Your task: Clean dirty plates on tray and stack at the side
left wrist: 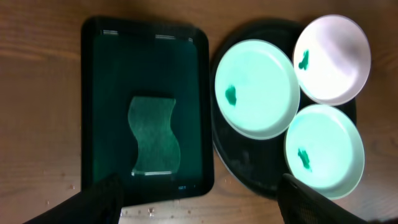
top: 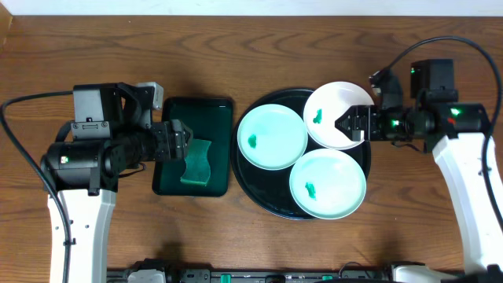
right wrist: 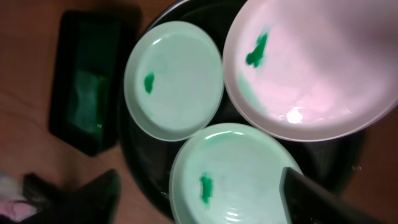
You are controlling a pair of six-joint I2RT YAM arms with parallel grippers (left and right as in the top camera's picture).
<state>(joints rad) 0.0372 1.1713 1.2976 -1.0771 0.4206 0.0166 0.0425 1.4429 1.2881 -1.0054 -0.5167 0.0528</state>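
The plates, three in all, lie on the black tray a little right of the worktop's middle: a white plate at the tray's far right rim, a mint plate on its left side and a second mint plate at its near rim. Each carries one small green smear, so by my reckoning none is clean and none is stacked at the side. The right hand hangs over the white plate's right rim with its fingers apart and nothing between them, likely placed to take that plate first. The left hand, fingers also apart and empty, hovers over the far left part of the one green tray, just beside the single sponge, probably so it can pick up the sponge for wiping.
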